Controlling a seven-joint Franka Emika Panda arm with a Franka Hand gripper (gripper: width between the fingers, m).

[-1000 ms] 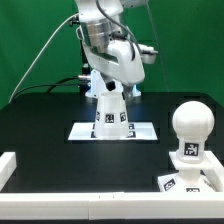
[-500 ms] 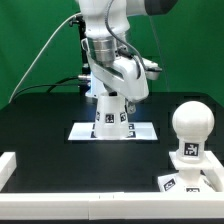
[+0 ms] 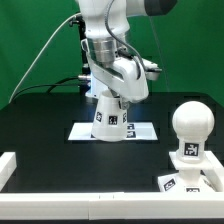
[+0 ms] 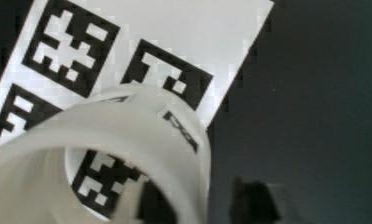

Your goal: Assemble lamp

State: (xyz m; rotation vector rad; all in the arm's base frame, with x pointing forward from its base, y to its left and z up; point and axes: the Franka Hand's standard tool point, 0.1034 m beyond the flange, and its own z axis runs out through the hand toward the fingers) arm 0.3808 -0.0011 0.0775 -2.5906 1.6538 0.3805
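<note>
Cone shade stands on the marker board directly beneath the end effector, long axis near vertical with a slight tilt, narrow top toward the fingers; wrist view shows its open rim close under the camera with the board's tags behind. End effector is partly open, and may be closing on the rim. Bulb sits on the base well off to the exterior view's right of the end effector, lower on the desk
</note>
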